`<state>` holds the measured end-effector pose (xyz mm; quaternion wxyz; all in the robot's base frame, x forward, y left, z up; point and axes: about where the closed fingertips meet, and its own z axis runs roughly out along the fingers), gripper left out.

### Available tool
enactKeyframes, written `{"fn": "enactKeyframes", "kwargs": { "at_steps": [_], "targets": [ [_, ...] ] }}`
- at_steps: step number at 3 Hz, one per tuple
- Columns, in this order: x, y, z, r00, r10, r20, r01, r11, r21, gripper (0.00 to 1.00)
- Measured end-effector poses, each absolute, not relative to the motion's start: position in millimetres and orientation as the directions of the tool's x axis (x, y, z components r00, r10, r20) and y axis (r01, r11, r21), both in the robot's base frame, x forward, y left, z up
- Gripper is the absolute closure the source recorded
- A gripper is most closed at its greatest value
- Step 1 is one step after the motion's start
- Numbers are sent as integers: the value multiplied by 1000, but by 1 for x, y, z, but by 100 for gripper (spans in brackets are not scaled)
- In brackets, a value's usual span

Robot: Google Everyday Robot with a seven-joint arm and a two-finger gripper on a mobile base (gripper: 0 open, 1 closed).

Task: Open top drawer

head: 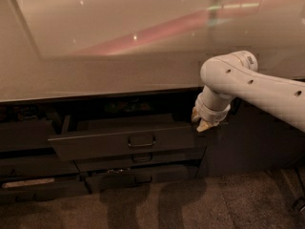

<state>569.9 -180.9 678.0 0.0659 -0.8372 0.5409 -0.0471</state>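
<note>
The top drawer [114,144] is a wide dark grey drawer under the counter. It stands pulled out, with its front tilted towards me and a small bar handle [141,141] at the centre. My gripper [200,120] hangs from the white arm [248,82] at the drawer's right end, just above the front's top right corner and well right of the handle. Its two tan fingertips [205,125] are shut on the top edge of the drawer front. The drawer's interior is in shadow.
A wide pale counter top [105,66] overhangs the drawers. Two narrower drawers [138,159] sit below the top one, slightly out. A dark cabinet panel [252,147] is at the right, further dark fronts [24,137] at the left, and carpet floor [157,204] in front.
</note>
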Motion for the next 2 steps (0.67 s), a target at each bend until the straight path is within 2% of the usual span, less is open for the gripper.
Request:
{"fn": "enactKeyframes", "kwargs": {
  "at_steps": [2],
  "targets": [
    [554,-176,675,431,-902,-27,-892,-421,-162,100]
  ]
}}
